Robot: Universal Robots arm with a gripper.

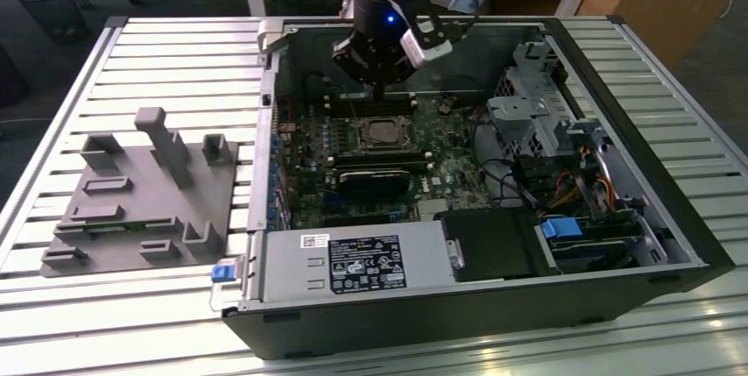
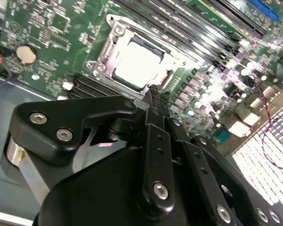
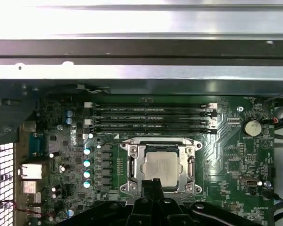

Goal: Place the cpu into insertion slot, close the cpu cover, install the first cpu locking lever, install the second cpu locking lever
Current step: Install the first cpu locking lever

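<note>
The chip [image 3: 161,165] sits in its socket [image 1: 383,133], the metal cover [image 3: 134,165] lying flat around it. Just off the socket's twelve o'clock edge in the exterior view hangs the gripper [image 1: 391,97], closed and empty. I reckon a push slightly off line would skid its tips onto the green board [image 3: 228,160].

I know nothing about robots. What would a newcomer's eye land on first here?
First, the open computer case lying on a slatted table, its green motherboard exposed. The arm's black gripper hangs inside it, close to the pale silvery cpu, which sits framed by the metal cpu cover. A grey fixture lies on the exterior view's left.
</note>
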